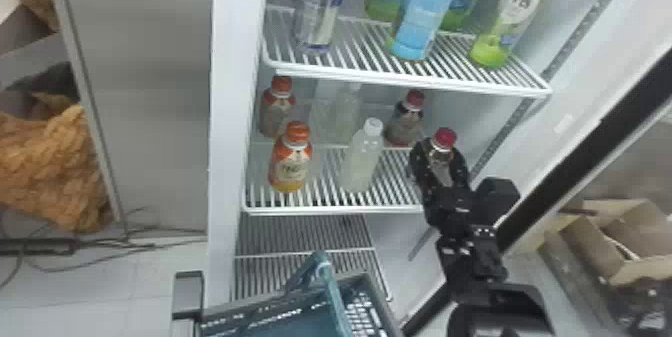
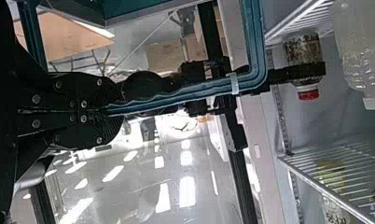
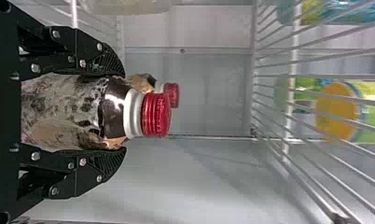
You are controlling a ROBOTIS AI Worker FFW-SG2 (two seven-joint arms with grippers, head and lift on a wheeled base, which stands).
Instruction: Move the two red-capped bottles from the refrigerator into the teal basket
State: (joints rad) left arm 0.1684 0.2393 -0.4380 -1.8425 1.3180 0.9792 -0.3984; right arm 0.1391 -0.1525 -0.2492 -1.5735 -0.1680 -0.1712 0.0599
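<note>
In the head view my right gripper (image 1: 440, 176) is around the front red-capped bottle (image 1: 444, 139), at the middle shelf's right front. The right wrist view has the right gripper (image 3: 123, 112) shut on this dark-labelled bottle (image 3: 155, 115), cap beyond the fingertips; whether its base touches the shelf is hidden. The second red-capped bottle (image 1: 406, 122) stands farther back; its cap (image 3: 175, 94) peeks out behind the held one. Below the shelves sits the teal basket (image 1: 265, 313), its handle (image 1: 331, 286) raised. My left gripper (image 2: 112, 112) is shut on that teal handle (image 2: 190, 93).
Two orange-capped bottles (image 1: 291, 161) and clear white-capped bottles (image 1: 362, 158) share the middle shelf (image 1: 325, 209) to the left. Tall bottles stand on the upper shelf (image 1: 400, 80), whose wire edge overhangs. The refrigerator's side wall and door frame (image 1: 575, 161) flank the right arm.
</note>
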